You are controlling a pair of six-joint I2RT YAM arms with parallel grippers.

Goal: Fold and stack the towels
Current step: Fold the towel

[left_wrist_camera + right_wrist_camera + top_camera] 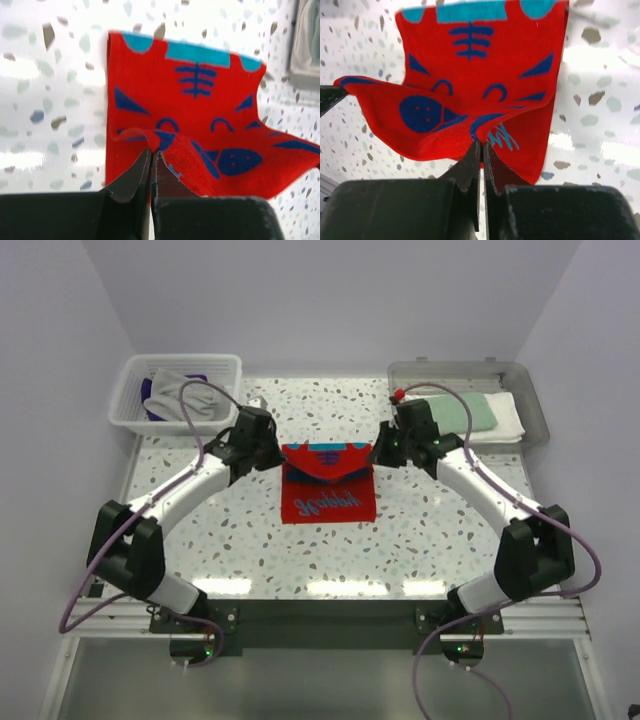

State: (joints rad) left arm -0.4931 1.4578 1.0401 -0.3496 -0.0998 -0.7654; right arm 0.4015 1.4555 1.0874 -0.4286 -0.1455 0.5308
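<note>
The turquoise-and-red patterned towel (328, 483) lies in the middle of the table, its upper layer's near edge lifted. My left gripper (272, 452) is shut on the upper layer's near left corner (150, 142). My right gripper (384, 448) is shut on the upper layer's near right corner (482, 137). The raised edge sags between the two grippers above the lower part, which lies flat. A pale mint green towel (462, 412) lies folded on a white towel (505, 416) in the tray. Grey (178, 382) and dark purple (158, 400) towels lie crumpled in the basket.
The white slatted basket (128, 390) stands at the far left. The clear grey tray (530, 390) stands at the far right. The speckled table (230, 540) ends at a metal rail by the arm bases.
</note>
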